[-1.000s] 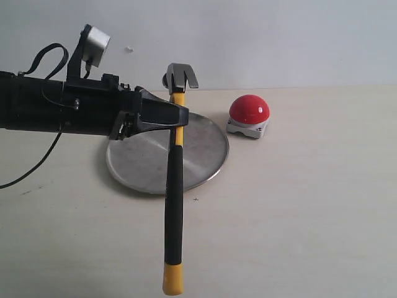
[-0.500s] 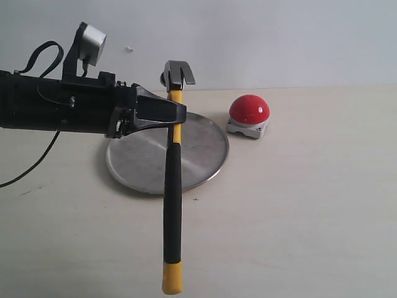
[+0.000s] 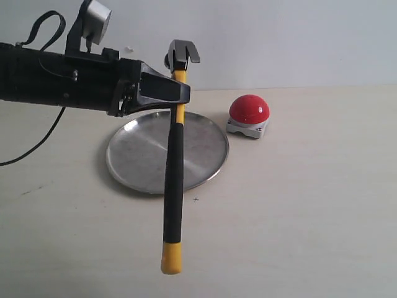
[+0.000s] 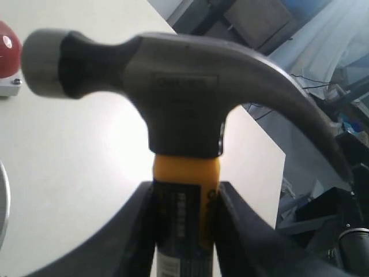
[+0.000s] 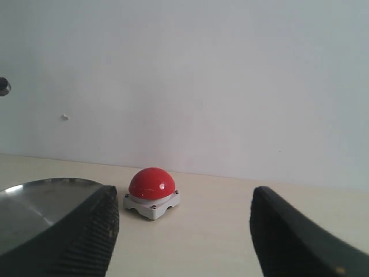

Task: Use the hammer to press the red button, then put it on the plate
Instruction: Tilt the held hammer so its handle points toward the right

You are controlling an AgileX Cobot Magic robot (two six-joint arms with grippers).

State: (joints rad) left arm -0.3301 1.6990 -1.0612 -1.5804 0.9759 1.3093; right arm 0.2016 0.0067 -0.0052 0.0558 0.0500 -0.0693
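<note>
My left gripper (image 3: 178, 94) is shut on the hammer (image 3: 173, 180) just below its dark steel head, holding it in the air above the steel plate (image 3: 142, 155). The black handle hangs down toward the front, ending in a yellow tip. In the left wrist view the jaws clamp the yellow neck of the hammer (image 4: 185, 173) on both sides of the left gripper (image 4: 184, 199). The red button (image 3: 249, 110) sits on the table to the right of the plate, apart from the hammer head. My right gripper (image 5: 184, 225) is open and empty, with the red button (image 5: 151, 183) lying beyond its fingers.
The pale table (image 3: 298, 205) stretches to the right and front of the plate. A white wall rises behind it. The left arm's black cable (image 3: 31, 152) trails over the table at the left. The plate rim (image 5: 34, 187) shows beside my right gripper's finger.
The left arm has lifted, carrying the hammer upward; the head and the yellow handle tip both sit higher in the exterior view. The button and plate have not moved.
</note>
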